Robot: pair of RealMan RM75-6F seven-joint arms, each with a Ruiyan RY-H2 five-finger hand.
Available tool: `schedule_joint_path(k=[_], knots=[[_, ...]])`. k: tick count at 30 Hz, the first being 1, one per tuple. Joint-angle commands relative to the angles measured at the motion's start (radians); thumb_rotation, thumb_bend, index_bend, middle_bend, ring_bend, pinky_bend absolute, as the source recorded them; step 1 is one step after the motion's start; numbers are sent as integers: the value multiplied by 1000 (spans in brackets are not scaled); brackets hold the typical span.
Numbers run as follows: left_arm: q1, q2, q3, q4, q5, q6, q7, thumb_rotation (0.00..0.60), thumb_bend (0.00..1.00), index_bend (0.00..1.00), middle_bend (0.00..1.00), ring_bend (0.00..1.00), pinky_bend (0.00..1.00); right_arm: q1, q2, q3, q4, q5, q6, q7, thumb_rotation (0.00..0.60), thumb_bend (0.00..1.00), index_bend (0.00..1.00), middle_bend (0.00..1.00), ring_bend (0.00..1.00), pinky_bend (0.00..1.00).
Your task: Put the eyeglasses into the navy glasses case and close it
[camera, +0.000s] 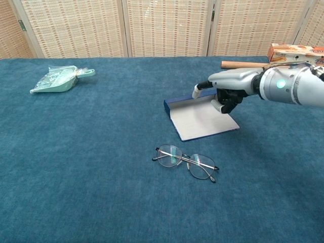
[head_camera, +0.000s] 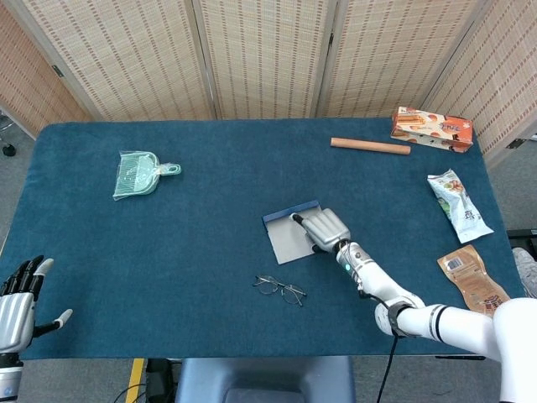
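The navy glasses case (head_camera: 289, 242) (camera: 202, 121) lies open at the table's middle, grey lining up, turned at an angle. My right hand (head_camera: 320, 228) (camera: 229, 89) rests over its right back corner. One outstretched finger (camera: 197, 91) touches the raised back wall, and the other fingers are curled in with nothing in them. The eyeglasses (head_camera: 280, 289) (camera: 186, 159) lie folded on the cloth just in front of the case, apart from it. My left hand (head_camera: 17, 300) hangs open off the table's front left corner.
A green dustpan (head_camera: 138, 173) (camera: 58, 79) lies at the far left. A wooden rolling pin (head_camera: 370, 146) (camera: 243, 64) and a snack box (head_camera: 431, 128) (camera: 296, 50) sit at the back right. Two snack bags (head_camera: 457, 204) (head_camera: 474, 279) lie along the right edge.
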Motion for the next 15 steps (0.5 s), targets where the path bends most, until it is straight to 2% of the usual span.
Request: schedule_joint_path(k=[1, 2, 6, 12, 15], knots=[[4, 3, 0, -5, 6, 10, -2, 600, 188, 140, 97, 96, 198, -37, 33, -36, -116, -131, 65, 42, 600, 347, 192, 1000, 1000, 965], [5, 4, 0, -6, 6, 12, -2, 600, 188, 140, 97, 96, 198, -41, 27, -42, -122, -142, 79, 37, 600, 243, 226, 1000, 1000, 965], [12, 6, 4, -6, 9, 19, -6, 600, 188, 140, 97, 96, 198, -54, -13, -59, -128, -141, 123, 4, 600, 41, 345, 1000, 1000, 965], [16, 7, 10, -6, 13, 16, -14, 600, 188, 141, 97, 96, 198, -63, -81, -78, -129, -92, 170, -75, 600, 5, 484, 1000, 1000, 965], [16, 11, 9, -9, 19, 20, -13, 600, 188, 140, 96, 96, 198, -64, -100, -80, -137, -68, 180, -98, 600, 47, 506, 1000, 1000, 965]])
